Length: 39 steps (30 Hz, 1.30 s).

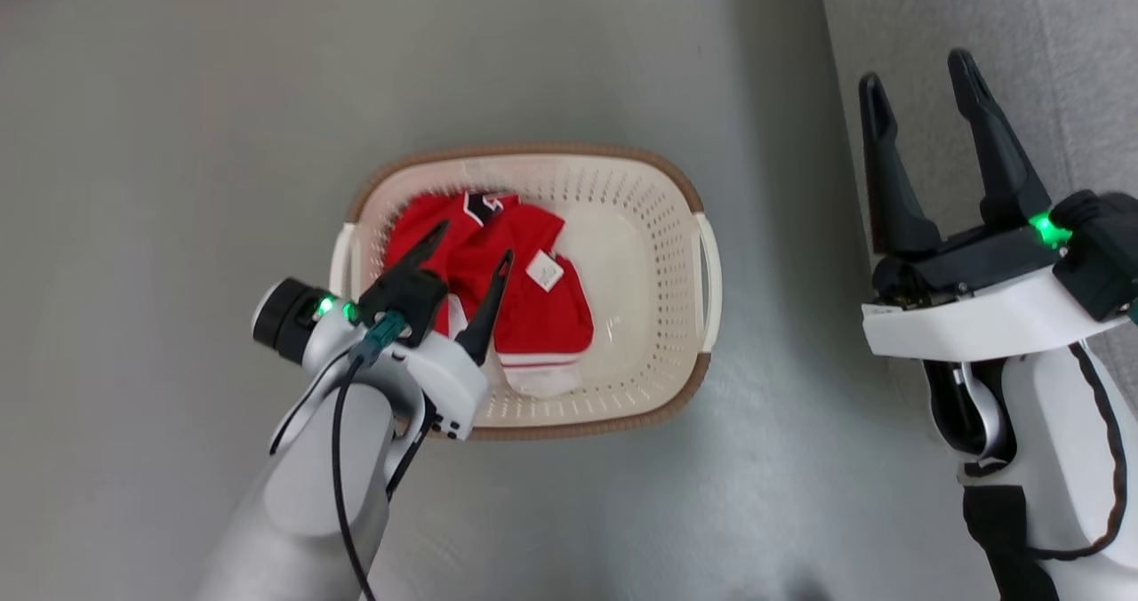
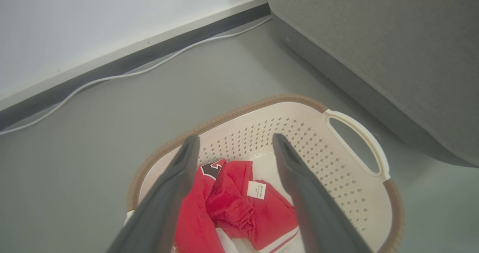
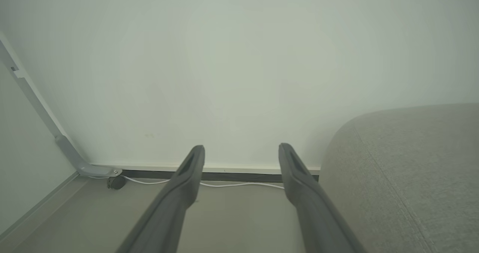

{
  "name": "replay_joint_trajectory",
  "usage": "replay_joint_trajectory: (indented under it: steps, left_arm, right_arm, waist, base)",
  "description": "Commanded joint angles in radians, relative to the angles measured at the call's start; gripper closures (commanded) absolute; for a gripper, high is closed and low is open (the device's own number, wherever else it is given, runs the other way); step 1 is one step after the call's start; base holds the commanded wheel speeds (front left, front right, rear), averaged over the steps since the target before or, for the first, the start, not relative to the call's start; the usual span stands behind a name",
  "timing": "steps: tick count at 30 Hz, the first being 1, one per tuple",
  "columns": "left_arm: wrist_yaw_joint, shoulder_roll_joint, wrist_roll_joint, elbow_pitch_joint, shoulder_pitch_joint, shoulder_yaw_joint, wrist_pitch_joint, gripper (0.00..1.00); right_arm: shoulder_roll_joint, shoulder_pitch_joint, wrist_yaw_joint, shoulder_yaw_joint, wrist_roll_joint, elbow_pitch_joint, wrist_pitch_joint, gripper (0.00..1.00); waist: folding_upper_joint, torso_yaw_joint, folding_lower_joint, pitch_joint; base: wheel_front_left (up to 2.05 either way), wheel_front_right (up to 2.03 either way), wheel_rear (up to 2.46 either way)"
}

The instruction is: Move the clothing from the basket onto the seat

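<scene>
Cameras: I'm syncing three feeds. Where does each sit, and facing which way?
Head: on the head, facing down at the basket; both forearms, left fingers, right fingers.
Left wrist: on that wrist, along its fingers into the basket at the clothing.
Right wrist: on that wrist, along its fingers at the wall, seat beside.
Head and left wrist share basket and clothing.

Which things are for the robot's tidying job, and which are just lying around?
For the job: red clothing, basket, grey seat, open left hand over the basket.
Just lying about: white cable by the wall, metal bracket.
</scene>
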Motion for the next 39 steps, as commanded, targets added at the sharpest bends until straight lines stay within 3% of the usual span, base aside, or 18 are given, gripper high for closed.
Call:
replay_joint_trajectory:
  steps: [1,8,19,28,39]
  left_arm:
    - [-0.006,0.011,0.020,0.043,-0.056,-0.001,-0.006,0.00]
    - [-0.012,0.011,0.130,0.288,-0.255,-0.141,-0.006,0.00]
    - [0.007,0.031,0.240,0.537,-0.434,-0.255,0.063,0.00]
    - [0.041,0.096,0.269,0.590,-0.512,-0.290,0.164,0.00]
    - [0.082,0.127,0.316,0.603,-0.560,-0.354,0.280,0.00]
  right_arm:
    - [0.009,-0.018,0.001,0.026,-0.007,-0.035,-0.005,0.00]
    - [0.026,-0.099,0.001,0.054,-0.006,-0.060,-0.005,0.00]
    - [0.057,-0.161,0.001,0.081,0.017,-0.087,-0.005,0.00]
    - [0.068,-0.175,0.001,0.089,0.046,-0.107,-0.005,0.00]
    - [0.069,-0.165,0.001,0.100,0.085,-0.134,-0.005,0.00]
  waist:
    - [0.0000,-0.040,0.0000,0.120]
    - [0.0000,-0.082,0.0000,0.246]
    - [0.0000,-0.168,0.0000,0.373]
    - [0.0000,-0.236,0.0000,0.445]
    - [0.0000,-0.250,0.0000,0.478]
  base:
    - [0.00,0.00,0.00]
    - [0.00,0.00,0.00]
    - [0.00,0.00,0.00]
    - [0.00,0.00,0.00]
    - [0.00,0.00,0.00]
